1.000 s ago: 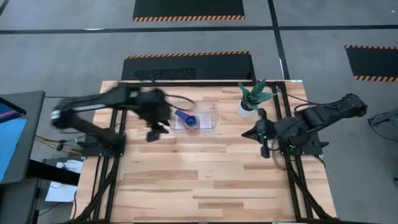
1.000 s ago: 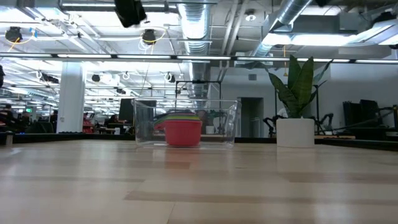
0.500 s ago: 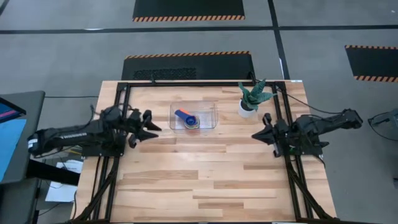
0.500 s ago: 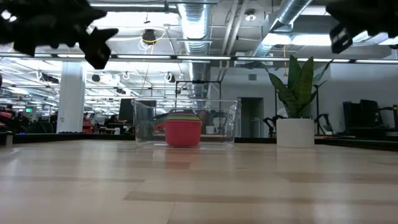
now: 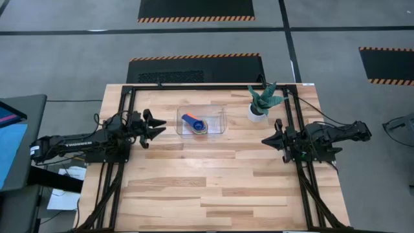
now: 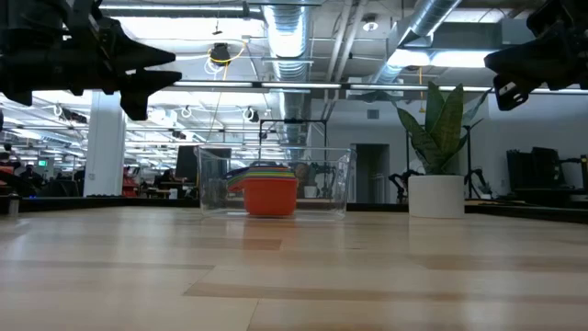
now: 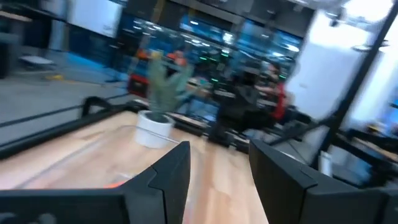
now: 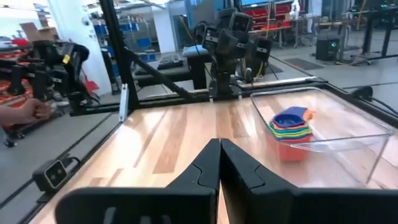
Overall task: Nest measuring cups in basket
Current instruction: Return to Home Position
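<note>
Left gripper (image 5: 157, 129) hovers parted and empty, right gripper (image 5: 266, 140) pinched together, empty, both flanking the basket (image 5: 217, 114).

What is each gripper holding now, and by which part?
Nothing is held. The left gripper is open, the right gripper shut and empty; the measuring cups sit in the basket.
</note>
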You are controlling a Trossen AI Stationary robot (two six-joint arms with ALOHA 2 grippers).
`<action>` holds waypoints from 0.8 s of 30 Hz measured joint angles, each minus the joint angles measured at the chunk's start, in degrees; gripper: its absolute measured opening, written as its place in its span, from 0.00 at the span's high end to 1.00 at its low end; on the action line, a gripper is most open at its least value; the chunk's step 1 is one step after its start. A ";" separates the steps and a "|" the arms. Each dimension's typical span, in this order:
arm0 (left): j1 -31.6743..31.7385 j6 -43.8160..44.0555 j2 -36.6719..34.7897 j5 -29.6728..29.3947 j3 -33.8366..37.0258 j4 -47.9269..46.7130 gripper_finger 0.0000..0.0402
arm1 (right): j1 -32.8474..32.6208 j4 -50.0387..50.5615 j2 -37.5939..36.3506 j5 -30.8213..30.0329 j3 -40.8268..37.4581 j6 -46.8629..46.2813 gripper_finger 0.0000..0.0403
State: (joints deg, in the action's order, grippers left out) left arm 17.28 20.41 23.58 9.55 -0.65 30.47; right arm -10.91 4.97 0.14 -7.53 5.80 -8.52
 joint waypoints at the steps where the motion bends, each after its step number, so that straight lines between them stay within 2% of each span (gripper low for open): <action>1: 0.00 0.19 0.01 -1.72 0.03 -0.28 0.62 | 0.28 0.39 -0.07 0.00 0.00 0.00 0.92; 4: 0.00 0.19 0.07 -4.28 0.05 -1.68 0.62 | 0.58 1.76 -0.05 0.26 0.02 1.21 0.92; 9: -0.02 -0.34 0.02 -4.25 0.07 -1.48 0.62 | 0.58 3.86 -0.02 0.39 0.02 1.11 0.92; 14: -0.11 3.17 0.04 -4.80 0.12 -4.34 0.62 | 0.56 2.54 0.00 0.37 -1.52 1.96 0.92; 18: -0.11 4.18 0.04 -4.96 0.14 -4.97 0.62 | 0.56 -7.86 -0.08 0.36 -4.52 6.49 0.92; 24: -0.11 2.93 0.04 -5.08 0.18 -7.81 0.62 | 0.56 -12.99 -0.02 -0.72 -5.31 8.50 0.92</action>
State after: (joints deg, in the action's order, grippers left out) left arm 17.17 23.35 23.62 4.47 -0.47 22.66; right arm -10.35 -8.02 0.12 -8.25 0.49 -0.02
